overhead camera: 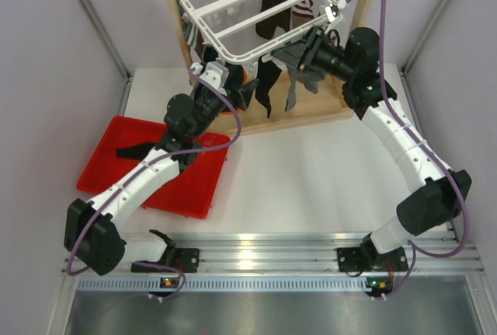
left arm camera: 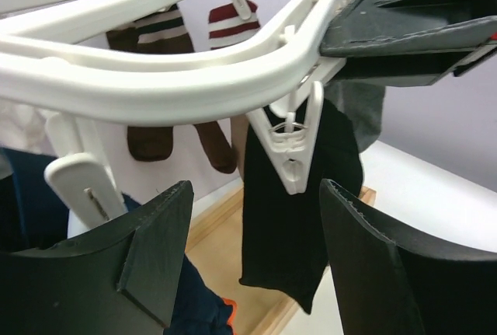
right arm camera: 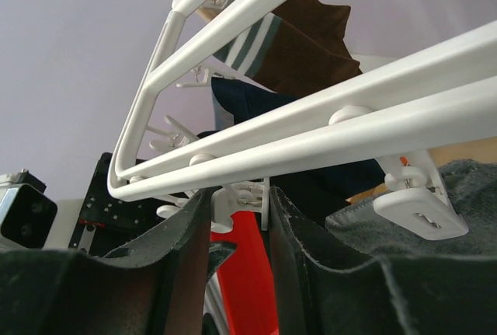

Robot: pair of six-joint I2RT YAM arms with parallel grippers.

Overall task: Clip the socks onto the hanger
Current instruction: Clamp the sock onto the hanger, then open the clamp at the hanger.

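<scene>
Left fingers (left arm camera: 155, 249) stood wide apart, either side of a white clip (left arm camera: 291, 144) pinching a black sock (left arm camera: 279, 226) on the hanger (left arm camera: 155, 86). Right fingers (right arm camera: 182, 265) sat narrowly parted beneath the hanger; whether they gripped anything could not be told. Brown socks (left arm camera: 147, 144) hung behind.

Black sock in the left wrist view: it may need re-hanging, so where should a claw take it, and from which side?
Take the black sock just below the white clip, where it hangs flat and straight. Come in level from the near side, where the left claw stands open, one finger past each edge; closing there would probably gather the soft fabric.
</scene>
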